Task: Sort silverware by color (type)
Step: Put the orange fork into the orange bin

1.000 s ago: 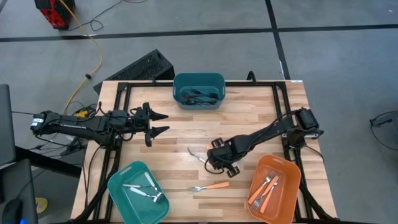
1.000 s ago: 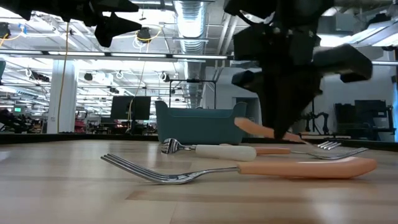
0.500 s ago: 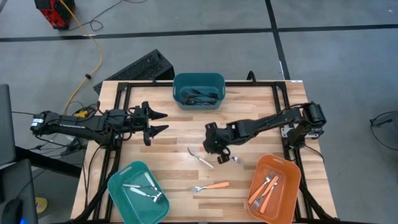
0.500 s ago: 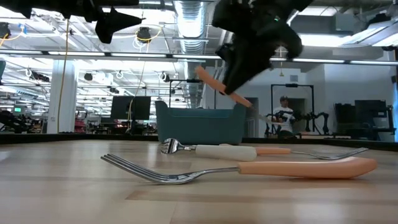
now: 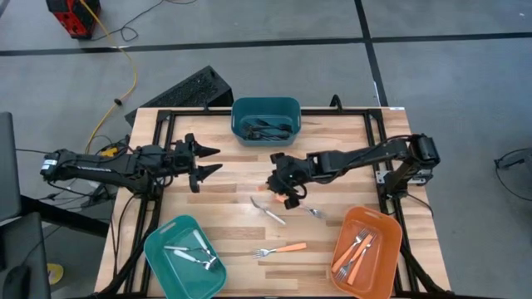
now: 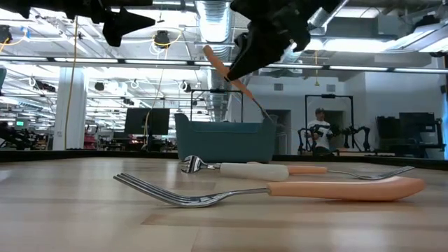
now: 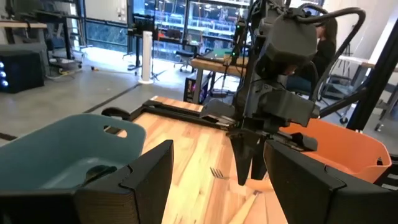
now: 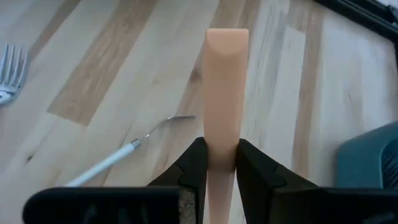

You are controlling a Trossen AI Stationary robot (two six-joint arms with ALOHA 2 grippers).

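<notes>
Right pincer (image 8: 219, 163) gripped an orange fork (image 8: 225, 93) by its handle, lifted above mid-bench (image 5: 233, 187). Below lay a white fork (image 5: 268, 209), with another orange fork (image 5: 281, 248) nearer the front. Left pincer (image 5: 209, 162) hung open over the bench's left side.

held fork (image 8: 226, 93): orange handle
white-handled fork (image 5: 268, 210): silver head
back bin (image 5: 265, 106): teal
front right bin (image 5: 391, 228): orange
table (image 5: 233, 191): pale striped wood
</notes>
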